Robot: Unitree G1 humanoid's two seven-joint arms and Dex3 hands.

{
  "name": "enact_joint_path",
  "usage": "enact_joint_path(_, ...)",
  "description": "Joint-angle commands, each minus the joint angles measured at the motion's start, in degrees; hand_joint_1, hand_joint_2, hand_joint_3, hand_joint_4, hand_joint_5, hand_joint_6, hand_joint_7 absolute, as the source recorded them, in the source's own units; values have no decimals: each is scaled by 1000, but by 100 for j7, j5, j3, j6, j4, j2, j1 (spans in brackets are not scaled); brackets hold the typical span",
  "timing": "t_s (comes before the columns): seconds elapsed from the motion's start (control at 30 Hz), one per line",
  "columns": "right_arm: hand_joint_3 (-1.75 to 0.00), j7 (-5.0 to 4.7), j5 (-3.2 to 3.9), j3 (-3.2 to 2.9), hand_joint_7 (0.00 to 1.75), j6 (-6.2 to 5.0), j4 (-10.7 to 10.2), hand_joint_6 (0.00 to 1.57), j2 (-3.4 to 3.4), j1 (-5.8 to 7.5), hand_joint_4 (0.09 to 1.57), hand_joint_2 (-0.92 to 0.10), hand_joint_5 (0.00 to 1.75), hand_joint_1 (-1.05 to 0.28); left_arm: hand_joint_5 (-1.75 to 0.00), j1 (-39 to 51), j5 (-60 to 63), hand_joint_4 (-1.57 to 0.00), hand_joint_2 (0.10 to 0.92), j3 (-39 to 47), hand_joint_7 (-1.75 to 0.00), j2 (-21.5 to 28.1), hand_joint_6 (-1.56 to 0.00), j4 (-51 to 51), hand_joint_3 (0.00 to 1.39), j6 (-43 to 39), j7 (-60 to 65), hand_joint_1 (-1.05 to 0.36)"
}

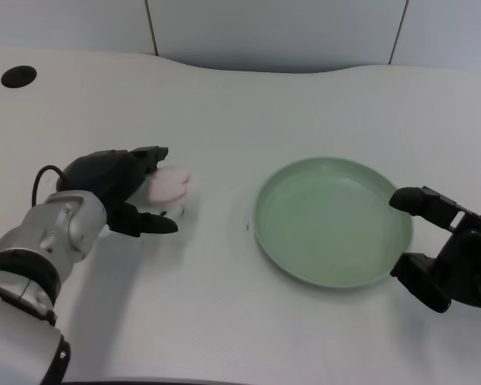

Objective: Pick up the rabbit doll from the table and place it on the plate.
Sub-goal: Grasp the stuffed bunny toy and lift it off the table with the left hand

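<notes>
1 head view — looking down, near.

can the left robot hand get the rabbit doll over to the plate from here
Probably yes. The left robot hand is already around the rabbit doll, and only bare table lies between it and the empty green plate.

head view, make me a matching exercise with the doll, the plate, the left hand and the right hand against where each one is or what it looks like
Column one:
1. rabbit doll
2. plate
3. left hand
4. right hand

Column two:
A. green and round, nothing in it
B. black, at the plate's right edge, holding nothing
C. pink and white, on the table to the left of the plate
D. black, fingers around the doll

Pairs: 1-C, 2-A, 3-D, 4-B
</notes>
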Motion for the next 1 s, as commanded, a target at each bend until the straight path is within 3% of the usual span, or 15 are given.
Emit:
enact_joint_path(0.03,-161,32,26,-48,1201,-137,-63,813,-43,35,894,-921,1704,-732,-38,-53,209,-242,921,-228,-17,-114,-215,93,145,292,-82,-1048)
enact_joint_path(0.13,-167,9,37,-44,1270,-133,-87,791,-23,36,886,-921,1712,-729,-36,-128,536,-257,921,-564,-17,-163,-231,125,114,637,19,-1047)
enact_joint_path(0.27,-145,44,32,-18,1296,-91,-119,778,2,40,877,-921,1738,-714,-17,-182,777,-234,921,-806,-7,-130,-223,151,164,878,73,-1048)
enact_joint_path(0.43,-140,104,16,30,1279,-122,-167,778,20,42,879,-921,1734,-719,-25,-207,755,-260,921,-834,-8,-86,-235,160,126,965,40,-1031)
enact_joint_path(0.53,-175,189,38,23,1263,-158,-177,806,43,23,908,-921,1687,-741,-323,-204,956,-830,856,-1020,-74,-25,-725,171,20,1071,410,-656)
enact_joint_path(0.6,-177,234,43,18,1256,-137,-166,812,41,8,915,-921,1675,-742,-376,-211,1119,-906,850,-1181,-63,-16,-812,181,6,1133,553,-606)
enact_joint_path(0.63,-176,252,47,14,1251,-133,-165,818,42,5,923,-921,1671,-747,-649,-213,1233,-935,885,-1299,-95,-7,-950,185,17,1162,664,-653)
enact_joint_path(0.67,-179,266,49,12,1239,-144,-177,821,41,11,930,-921,1666,-748,-1077,-211,1369,-884,906,-1433,-224,8,-1077,190,69,1178,796,-696)
enact_joint_path(0.7,-185,273,51,11,1236,-156,-189,823,41,18,932,-921,1667,-747,-1331,-211,1460,-835,913,-1527,-568,18,-1008,195,125,1193,875,-710)
enact_joint_path(0.73,-188,271,58,6,1235,-160,-206,824,45,29,933,-921,1670,-747,-1442,-208,1506,-799,917,-1570,-792,22,-925,199,175,1199,926,-710)
enact_joint_path(0.77,-183,279,69,0,1234,-152,-215,832,50,36,942,-921,1678,-739,-1453,-207,1527,-778,919,-1593,-914,25,-887,202,240,1197,952,-697)
enact_joint_path(0.87,-173,324,90,-4,1227,-130,-241,850,61,48,957,-921,1698,-731,-1346,-225,1521,-798,921,-1583,-948,35,-899,201,349,1117,1017,-641)
enact_joint_path(0.93,-170,373,97,-5,1208,-121,-245,841,61,44,953,-921,1703,-726,-1046,-267,1424,-896,921,-1473,-765,51,-960,191,375,1010,1089,-600)
enact_joint_path(0.97,-169,390,97,-7,1204,-126,-243,840,58,41,950,-921,1703,-729,-1049,-325,1379,-894,921,-1413,-769,56,-965,185,388,986,1106,-591)
enact_joint_path(1.0,-164,397,94,-7,1212,-136,-239,850,55,37,949,-921,1705,-740,-1315,-375,1359,-826,921,-1375,-1051,57,-870,182,438,983,1101,-600)
